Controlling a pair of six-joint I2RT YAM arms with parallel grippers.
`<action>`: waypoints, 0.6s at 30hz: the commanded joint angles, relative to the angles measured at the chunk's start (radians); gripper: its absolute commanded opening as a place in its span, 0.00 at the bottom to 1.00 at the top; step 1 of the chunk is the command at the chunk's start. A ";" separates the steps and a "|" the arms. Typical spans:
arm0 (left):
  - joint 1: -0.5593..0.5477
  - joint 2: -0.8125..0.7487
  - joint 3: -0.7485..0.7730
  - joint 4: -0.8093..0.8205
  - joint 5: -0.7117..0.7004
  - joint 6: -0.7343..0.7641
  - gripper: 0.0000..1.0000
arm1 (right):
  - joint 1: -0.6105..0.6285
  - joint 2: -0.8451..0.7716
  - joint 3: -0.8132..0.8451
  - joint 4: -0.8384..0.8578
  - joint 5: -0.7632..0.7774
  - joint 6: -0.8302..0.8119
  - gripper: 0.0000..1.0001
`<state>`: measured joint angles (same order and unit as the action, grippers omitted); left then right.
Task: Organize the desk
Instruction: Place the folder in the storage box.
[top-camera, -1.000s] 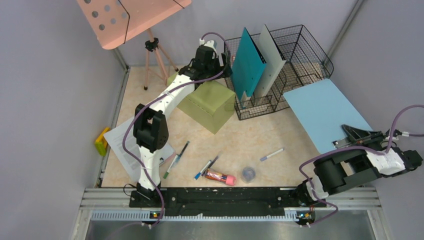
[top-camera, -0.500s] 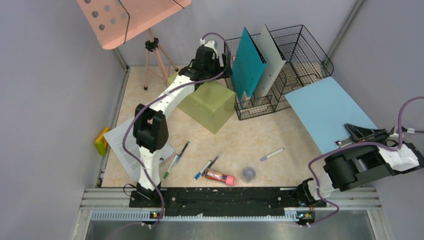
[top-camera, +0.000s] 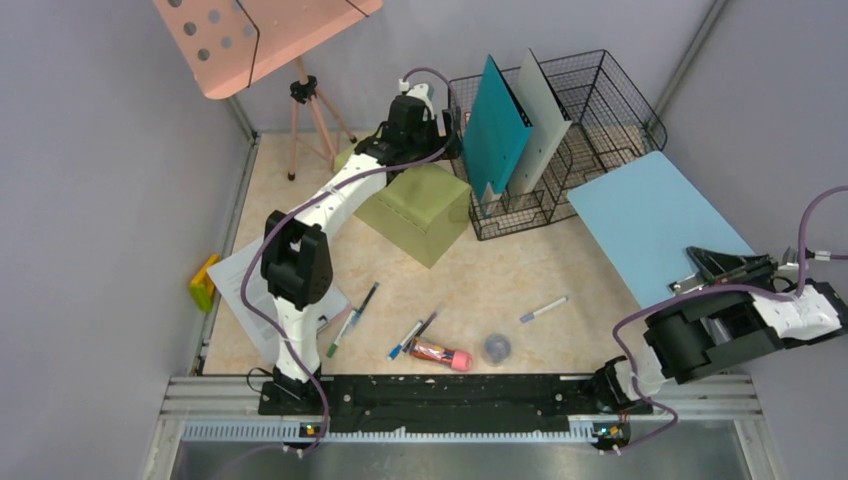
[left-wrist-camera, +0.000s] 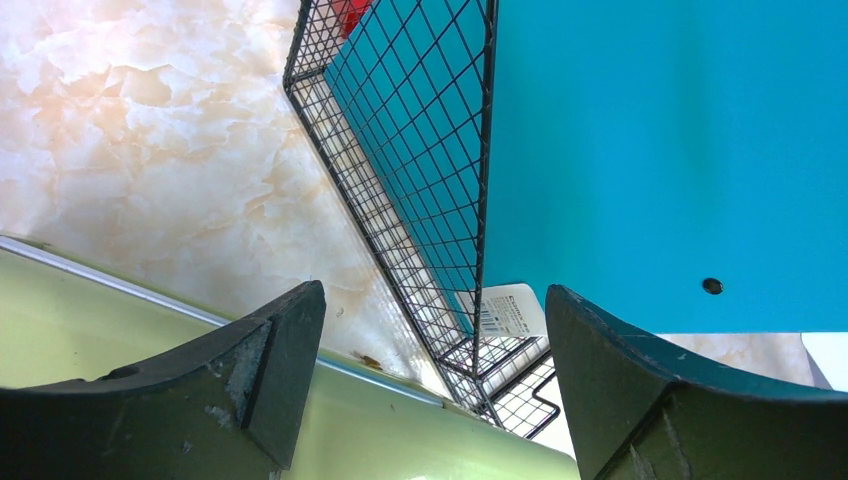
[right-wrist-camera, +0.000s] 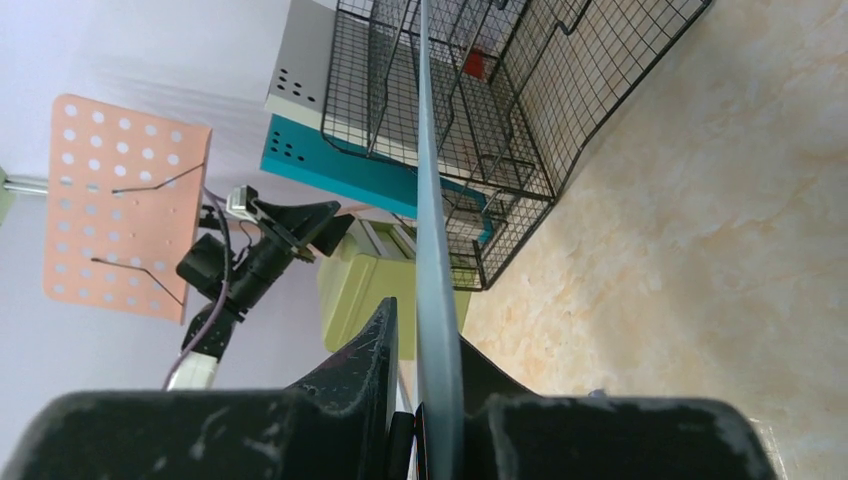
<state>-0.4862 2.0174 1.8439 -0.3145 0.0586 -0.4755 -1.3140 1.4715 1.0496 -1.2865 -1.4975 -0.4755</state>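
The desk is a beige marbled top. My right gripper is shut on the near edge of a light blue folder, which is held above the desk at the right. In the right wrist view the folder runs edge-on between my right gripper's jaws. At the back, my left gripper hangs open and empty over the olive-green box. It is beside a teal folder standing in the black wire rack. The left wrist view shows the left gripper, the teal folder and the rack's mesh.
Several pens lie near the front, with a red-and-pink tube and a small round grey thing. A printed sheet and a yellow item lie at the left. A pink perforated stand on a tripod rises at the back left.
My right arm has turned slightly with the light blue folder. My left arm has barely moved.
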 joint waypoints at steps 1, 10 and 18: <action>-0.005 -0.047 -0.020 -0.025 -0.013 0.008 0.86 | 0.024 -0.064 0.044 0.152 0.042 0.149 0.00; -0.005 -0.064 -0.032 -0.027 -0.011 0.008 0.86 | 0.200 -0.330 -0.257 1.222 0.246 1.195 0.00; -0.004 -0.060 -0.034 -0.033 0.009 -0.006 0.86 | 0.182 -0.335 -0.327 1.366 0.207 1.361 0.00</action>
<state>-0.4881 1.9984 1.8252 -0.3161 0.0597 -0.4721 -1.1271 1.1561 0.7570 -0.1108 -1.2480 0.7147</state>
